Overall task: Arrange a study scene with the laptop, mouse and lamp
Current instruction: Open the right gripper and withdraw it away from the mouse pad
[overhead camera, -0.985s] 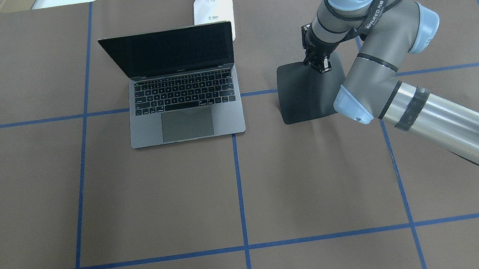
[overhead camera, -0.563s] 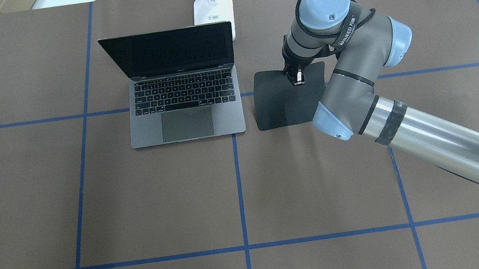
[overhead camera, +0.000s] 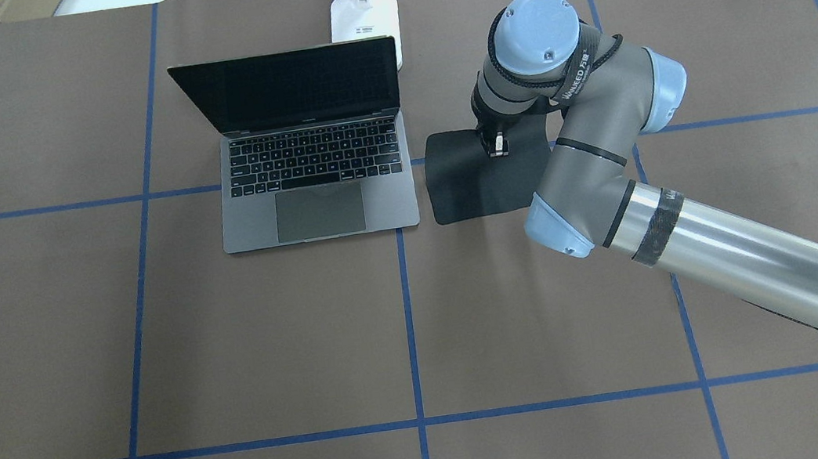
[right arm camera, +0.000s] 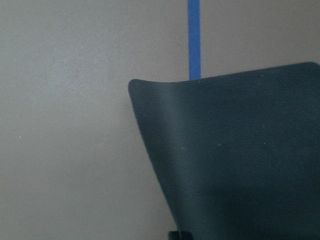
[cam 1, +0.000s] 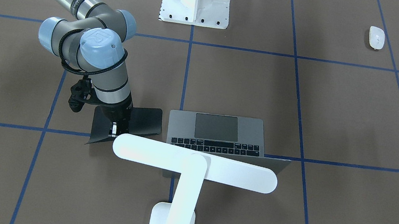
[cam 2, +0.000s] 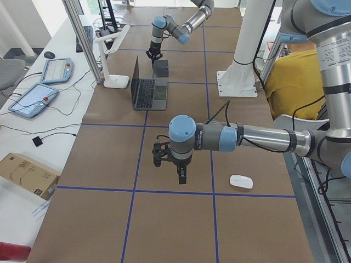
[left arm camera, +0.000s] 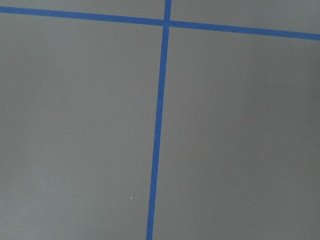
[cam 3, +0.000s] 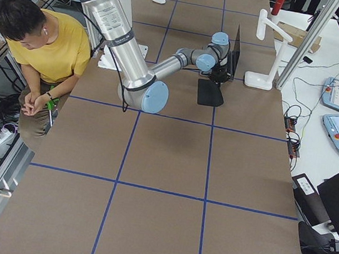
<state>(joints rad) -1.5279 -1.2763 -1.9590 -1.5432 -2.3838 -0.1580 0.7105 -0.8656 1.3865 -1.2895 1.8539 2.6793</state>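
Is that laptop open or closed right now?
Open: the laptop has its lid raised, with the dark screen, keys and trackpad all showing.

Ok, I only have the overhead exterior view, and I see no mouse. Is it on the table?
Observer: Yes; the front-facing view shows the mouse on the table far to the robot's left, well apart from the laptop.
Operator: Anything near it?
Observer: In the exterior left view the left pincer hangs above the table near the mouse, not touching it.
Operator: Is the black pad flat?
Observer: No; the right pincer holds one edge raised, so the black pad curls.
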